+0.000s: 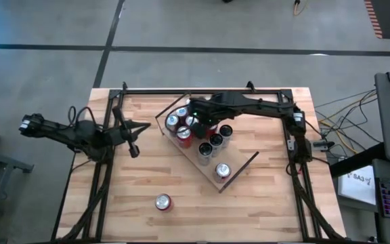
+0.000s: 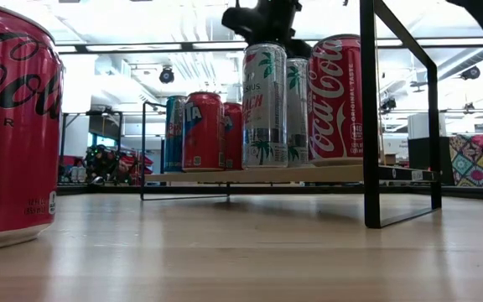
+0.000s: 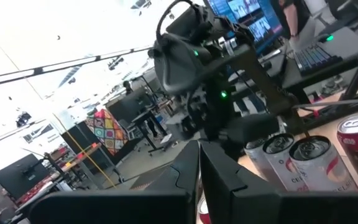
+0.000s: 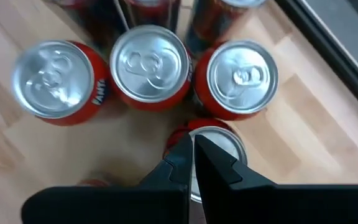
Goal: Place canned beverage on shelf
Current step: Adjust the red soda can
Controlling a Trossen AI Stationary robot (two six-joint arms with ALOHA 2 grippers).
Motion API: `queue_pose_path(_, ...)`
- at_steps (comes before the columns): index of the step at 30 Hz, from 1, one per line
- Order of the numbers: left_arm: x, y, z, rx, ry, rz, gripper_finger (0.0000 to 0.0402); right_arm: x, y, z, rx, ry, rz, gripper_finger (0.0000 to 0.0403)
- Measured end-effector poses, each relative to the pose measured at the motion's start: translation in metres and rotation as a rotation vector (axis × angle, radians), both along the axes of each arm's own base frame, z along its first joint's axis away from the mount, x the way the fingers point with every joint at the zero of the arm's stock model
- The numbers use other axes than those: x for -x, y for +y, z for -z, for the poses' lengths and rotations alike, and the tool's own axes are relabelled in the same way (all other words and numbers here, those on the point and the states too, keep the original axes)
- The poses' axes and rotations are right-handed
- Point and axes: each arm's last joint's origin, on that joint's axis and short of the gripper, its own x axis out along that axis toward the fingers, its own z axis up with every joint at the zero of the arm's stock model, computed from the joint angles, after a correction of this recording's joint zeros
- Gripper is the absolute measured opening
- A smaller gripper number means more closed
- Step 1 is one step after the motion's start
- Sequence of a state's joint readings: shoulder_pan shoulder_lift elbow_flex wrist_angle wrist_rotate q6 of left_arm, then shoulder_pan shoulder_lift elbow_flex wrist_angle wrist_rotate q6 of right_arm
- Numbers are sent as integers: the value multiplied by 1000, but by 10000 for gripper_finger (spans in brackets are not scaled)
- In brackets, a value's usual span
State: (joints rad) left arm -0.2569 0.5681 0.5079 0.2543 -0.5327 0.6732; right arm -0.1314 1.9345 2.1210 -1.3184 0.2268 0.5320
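Below your right gripper (image 4: 192,146), jaws pressed together and empty, several cans (image 1: 204,150) stood on the shelf (image 1: 239,171). One can (image 1: 162,202) remained on the table (image 1: 249,210), well apart; left gripper (image 1: 134,150) likewise closed.

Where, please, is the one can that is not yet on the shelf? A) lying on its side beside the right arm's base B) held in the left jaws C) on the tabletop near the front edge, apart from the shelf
C: the lone can stands upright on the bare tabletop, well clear of the shelf where the other cans are grouped.
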Motion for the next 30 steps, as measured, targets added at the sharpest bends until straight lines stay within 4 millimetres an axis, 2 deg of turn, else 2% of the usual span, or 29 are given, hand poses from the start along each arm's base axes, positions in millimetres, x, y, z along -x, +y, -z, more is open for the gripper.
queue_pose_path(21, 3, 1, 2, -16, -8, -2, 0, -10, -1, 24, -51, 83, 40, 9)
queue_pose_path(30, 3, 1, 1, -17, -8, -2, 0, -11, 0, 24, -55, 74, 39, 9)
